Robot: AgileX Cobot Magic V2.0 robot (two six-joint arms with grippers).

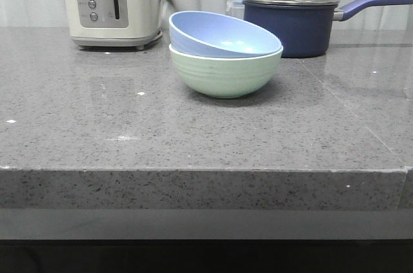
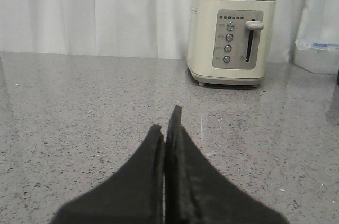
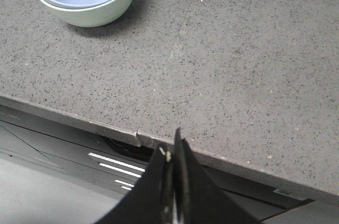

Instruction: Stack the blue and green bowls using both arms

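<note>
left gripper: my left gripper (image 2: 165,128) has its jaws pressed together, nothing between them. It sits low over bare worktop (image 2: 79,118) and faces the toaster (image 2: 233,44).
right gripper: my right gripper (image 3: 172,152) is also pinched closed and empty. It hangs out past the front edge of the worktop, well apart from the bowls.
blue bowl: the blue bowl (image 1: 219,34) sits inside the green one, tilted, its rim higher on the left in the front view.
green bowl: the green bowl (image 1: 224,74) stands upright on the worktop, mid-surface, in front of the saucepan (image 1: 293,24) and just right of the toaster.
progress: stack looks done; blue is nested in green and neither arm is touching it.
left to do: nothing obvious. I'd judge the tilt as blue not seated flat; could be nudged level, but it looks stable.
hidden: neither arm shows in the front view. The bowl contact inside green is out of sight, so I can't tell how deep blue sits. The right wrist view crops the far rim of the bowls. The clear container (image 2: 318,54) at the left wrist view's edge is cut off.
</note>
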